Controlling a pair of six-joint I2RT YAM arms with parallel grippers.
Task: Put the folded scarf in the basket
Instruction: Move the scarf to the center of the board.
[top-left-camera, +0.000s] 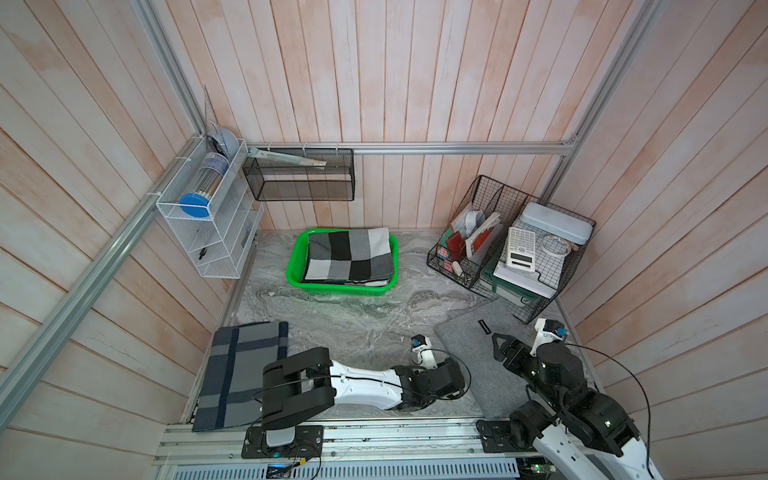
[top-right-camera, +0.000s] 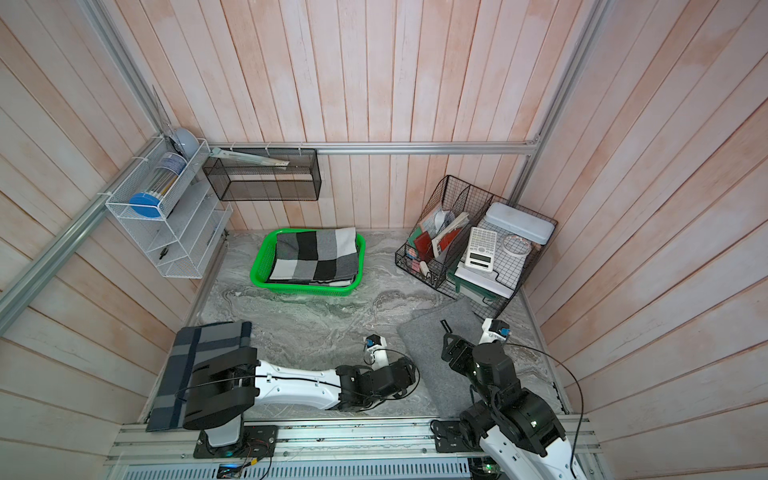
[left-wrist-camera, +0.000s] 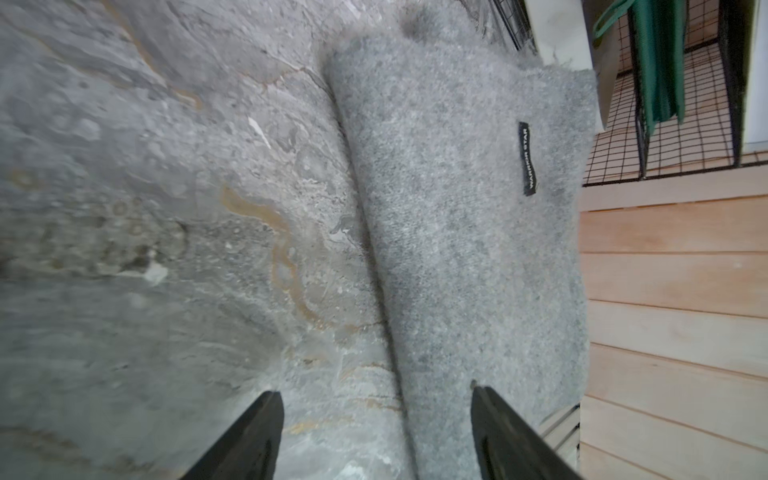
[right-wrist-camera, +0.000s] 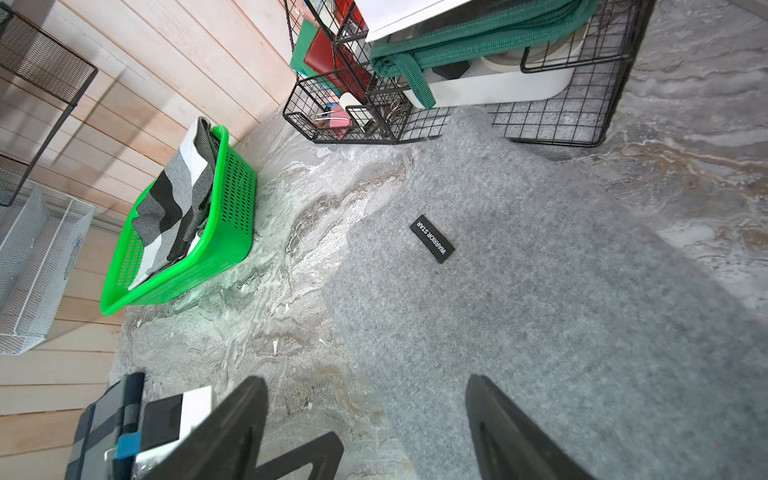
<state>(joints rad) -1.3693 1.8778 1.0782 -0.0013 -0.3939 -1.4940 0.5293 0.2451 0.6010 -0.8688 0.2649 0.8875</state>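
Plainly fuzzy and grey, the folded scarf (right-wrist-camera: 540, 311) bears a black label (right-wrist-camera: 432, 239), with left fingers (left-wrist-camera: 249, 440) and right fingers (right-wrist-camera: 511, 432) spread.

The left arm (top-left-camera: 361, 386) and right arm (top-left-camera: 557, 368), low in both top views, have white shells between bulky black joints. Thin black cables (top-left-camera: 636, 379) loop over them. Each stands on a black base plate (top-left-camera: 253, 442) fixed with screws. The left gripper (left-wrist-camera: 374, 392) and right gripper (right-wrist-camera: 365, 379) have black tapering fingers.

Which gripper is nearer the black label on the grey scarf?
Right. The right gripper hangs just short of the label; the left gripper straddles an edge of the grey scarf, farther off.
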